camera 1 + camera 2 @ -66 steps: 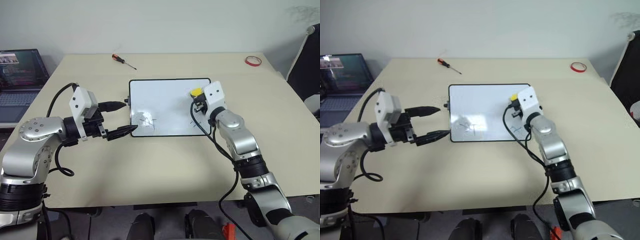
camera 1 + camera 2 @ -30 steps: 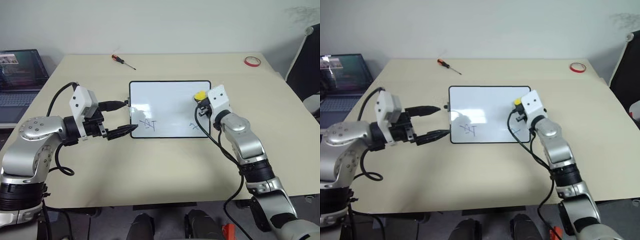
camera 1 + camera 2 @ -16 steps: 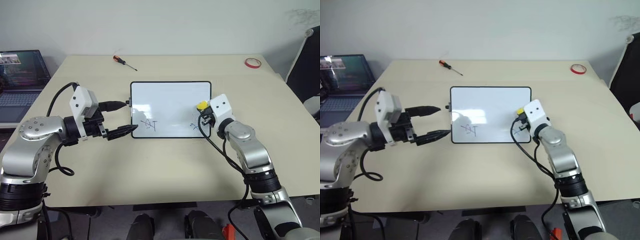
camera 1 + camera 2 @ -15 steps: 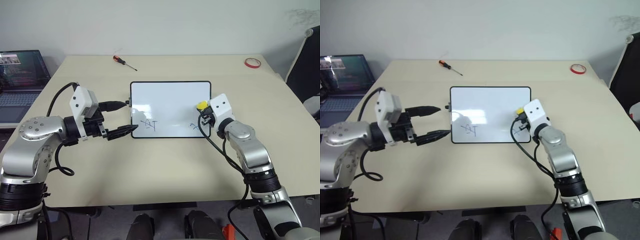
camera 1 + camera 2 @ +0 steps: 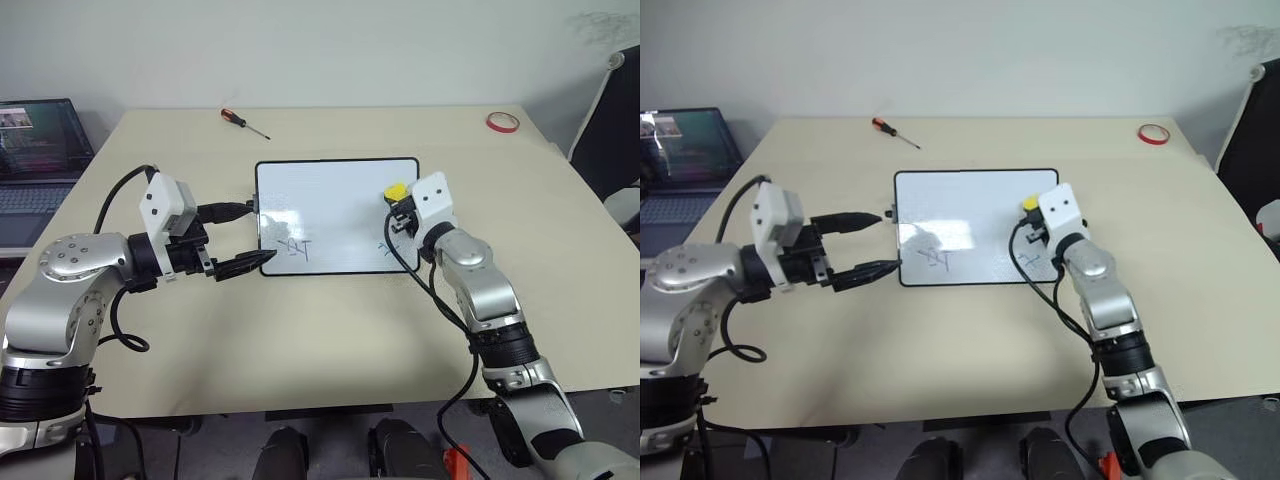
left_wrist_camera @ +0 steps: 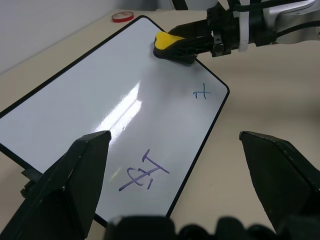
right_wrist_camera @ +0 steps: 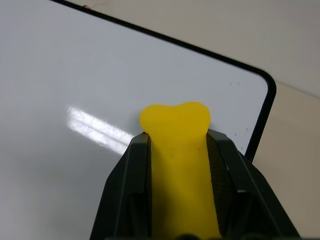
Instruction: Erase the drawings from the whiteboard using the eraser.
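Observation:
The whiteboard (image 5: pixel 335 200) lies flat in the middle of the table. Two of the drawings show on it: a blue scribble (image 5: pixel 295 247) near its front left corner and a small blue mark (image 5: pixel 388 247) near its front right corner. My right gripper (image 5: pixel 401 203) is shut on the yellow eraser (image 5: pixel 396 190), whose tip meets the board along its right side, beyond the small mark (image 6: pixel 201 92). My left gripper (image 5: pixel 250 236) stands open at the board's left edge, its fingers spread wide with nothing between them.
A red-handled screwdriver (image 5: pixel 245 122) lies at the back of the table. A red tape ring (image 5: pixel 503 121) sits at the back right corner. A laptop (image 5: pixel 40 150) stands off the table's left side, and a dark chair (image 5: pixel 610 130) is at the right.
My right gripper carried the eraser toward the board's front right corner, then back up along the right side. The left gripper has kept still. Both blue marks remain.

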